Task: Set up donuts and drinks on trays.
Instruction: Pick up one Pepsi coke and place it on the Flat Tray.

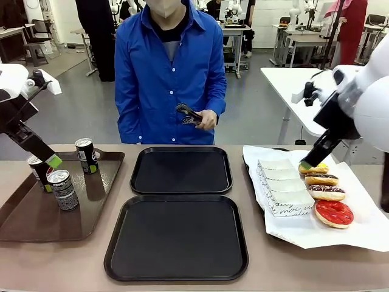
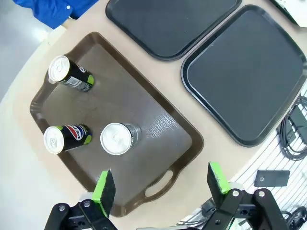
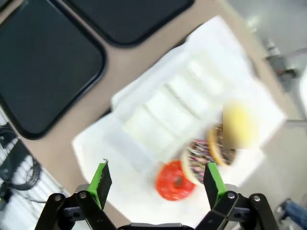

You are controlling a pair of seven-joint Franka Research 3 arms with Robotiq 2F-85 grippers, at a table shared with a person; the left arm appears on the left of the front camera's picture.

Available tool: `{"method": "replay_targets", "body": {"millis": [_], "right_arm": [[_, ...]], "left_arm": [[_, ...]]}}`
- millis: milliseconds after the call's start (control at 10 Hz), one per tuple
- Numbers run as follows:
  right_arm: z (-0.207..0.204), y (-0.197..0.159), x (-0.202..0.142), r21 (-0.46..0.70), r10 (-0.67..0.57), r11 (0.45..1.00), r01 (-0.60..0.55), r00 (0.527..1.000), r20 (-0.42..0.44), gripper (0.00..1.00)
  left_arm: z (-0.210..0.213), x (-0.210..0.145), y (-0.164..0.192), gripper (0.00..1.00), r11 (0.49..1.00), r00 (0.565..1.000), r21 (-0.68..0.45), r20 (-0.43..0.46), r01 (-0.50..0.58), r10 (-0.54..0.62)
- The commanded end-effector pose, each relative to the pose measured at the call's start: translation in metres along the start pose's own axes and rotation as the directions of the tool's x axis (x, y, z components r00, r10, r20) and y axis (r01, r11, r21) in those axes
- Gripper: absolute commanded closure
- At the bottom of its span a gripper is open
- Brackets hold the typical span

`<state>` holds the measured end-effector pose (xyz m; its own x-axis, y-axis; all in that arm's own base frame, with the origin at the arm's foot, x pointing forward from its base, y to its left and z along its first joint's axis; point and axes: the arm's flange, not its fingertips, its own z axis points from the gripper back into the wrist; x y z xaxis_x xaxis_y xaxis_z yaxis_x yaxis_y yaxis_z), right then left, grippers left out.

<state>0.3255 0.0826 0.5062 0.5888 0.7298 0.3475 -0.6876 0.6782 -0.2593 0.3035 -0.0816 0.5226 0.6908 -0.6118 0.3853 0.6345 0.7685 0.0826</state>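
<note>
Front view: three cans (image 1: 63,190) stand on the brown tray (image 1: 24,225) at left, with the left gripper (image 1: 44,164) close over them. Two black trays (image 1: 179,237) lie mid-table. Four donuts (image 1: 333,213) lie on white paper (image 1: 358,234) beside a row of boxes (image 1: 282,185). The right gripper (image 1: 306,165) is well above the donuts. The person holds tongs (image 1: 188,114).

Left wrist view: the left gripper is spread wide, gripping nothing, above the brown tray.

Right wrist view: blurred. The right gripper is wide apart, holding nothing, over the donuts.

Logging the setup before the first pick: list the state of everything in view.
Left gripper: open, empty.
Right gripper: open, empty.
Cans: three, upright on brown tray.
Black trays: both empty.
Donuts: four, unboxed, on white paper.
Tongs: held in person's hand.
</note>
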Motion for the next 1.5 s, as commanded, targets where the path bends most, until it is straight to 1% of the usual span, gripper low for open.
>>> {"method": "replay_targets", "body": {"millis": [0, 200, 300, 400, 500, 600, 700, 800, 900, 1000, 1100, 1200, 1300, 1400], "right_arm": [[-0.018, 0.008, 0.006, 0.079, -0.023, 0.997, 0.023, 1.0, -0.001, 0.0], [-0.018, 0.008, 0.006, 0.079, -0.023, 0.997, 0.023, 1.0, -0.001, 0.0], [-0.002, 0.001, 0.0, 0.009, -0.002, 1.0, 0.002, 1.0, -0.005, 0.0], [-0.002, -0.018, -0.004, 0.244, -0.108, 0.965, 0.092, 0.993, 0.05, 0.0], [-0.004, -0.043, -0.012, 0.447, -0.251, 0.871, 0.203, 0.967, 0.051, 0.0], [-0.01, -0.073, -0.023, 0.609, -0.363, 0.746, 0.271, 0.931, 0.03, 0.0], [-0.019, -0.099, -0.034, 0.698, -0.44, 0.644, 0.313, 0.898, 0.004, 0.0], [-0.031, -0.121, -0.044, 0.765, -0.5, 0.542, 0.347, 0.865, -0.039, 0.0], [-0.049, -0.145, -0.058, 0.809, -0.546, 0.429, 0.401, 0.829, -0.121, 0.0], [-0.065, -0.162, -0.072, 0.822, -0.559, 0.351, 0.448, 0.805, -0.199, 0.0], [-0.078, -0.174, -0.086, 0.826, -0.582, 0.295, 0.481, 0.776, -0.244, 0.0], [-0.086, -0.183, -0.102, 0.826, -0.6, 0.262, 0.499, 0.754, -0.266, 0.0], [-0.089, -0.191, -0.118, 0.831, -0.614, 0.241, 0.501, 0.742, -0.269, 0.0], [-0.089, -0.199, -0.137, 0.839, -0.643, 0.21, 0.502, 0.717, -0.268, 0.0]], "left_arm": [[-0.022, 0.012, 0.0, 0.0, 1.0, 1.0, -0.006, -0.001, 0.012, -0.012], [-0.022, 0.012, 0.0, 0.0, 1.0, 1.0, -0.006, -0.001, 0.012, -0.012], [-0.012, 0.006, 0.0, 0.0, 1.0, 1.0, 0.0, -0.013, 0.006, -0.006], [-0.005, 0.007, 0.015, 0.0, 0.961, 0.982, -0.23, 0.067, -0.156, 0.175], [0.002, 0.006, 0.032, 0.0, 0.855, 0.937, -0.438, 0.075, -0.277, 0.342], [0.004, 0.002, 0.052, 0.0, 0.736, 0.876, -0.57, 0.059, -0.365, 0.479], [0.0, -0.003, 0.069, 0.0, 0.622, 0.824, -0.662, 0.012, -0.418, 0.567], [-0.008, -0.007, 0.086, 0.0, 0.498, 0.776, -0.736, -0.058, -0.458, 0.628], [-0.025, -0.014, 0.106, 0.0, 0.392, 0.727, -0.752, -0.165, -0.53, 0.667], [-0.04, -0.023, 0.124, 0.0, 0.337, 0.668, -0.721, -0.23, -0.605, 0.708], [-0.046, -0.035, 0.14, 0.0, 0.306, 0.612, -0.691, -0.247, -0.654, 0.751], [-0.047, -0.047, 0.156, 0.0, 0.285, 0.571, -0.667, -0.257, -0.689, 0.779], [-0.044, -0.062, 0.17, 0.0, 0.272, 0.538, -0.651, -0.249, -0.709, 0.805], [-0.037, -0.078, 0.183, 0.0, 0.241, 0.506, -0.665, -0.237, -0.707, 0.829]]}}
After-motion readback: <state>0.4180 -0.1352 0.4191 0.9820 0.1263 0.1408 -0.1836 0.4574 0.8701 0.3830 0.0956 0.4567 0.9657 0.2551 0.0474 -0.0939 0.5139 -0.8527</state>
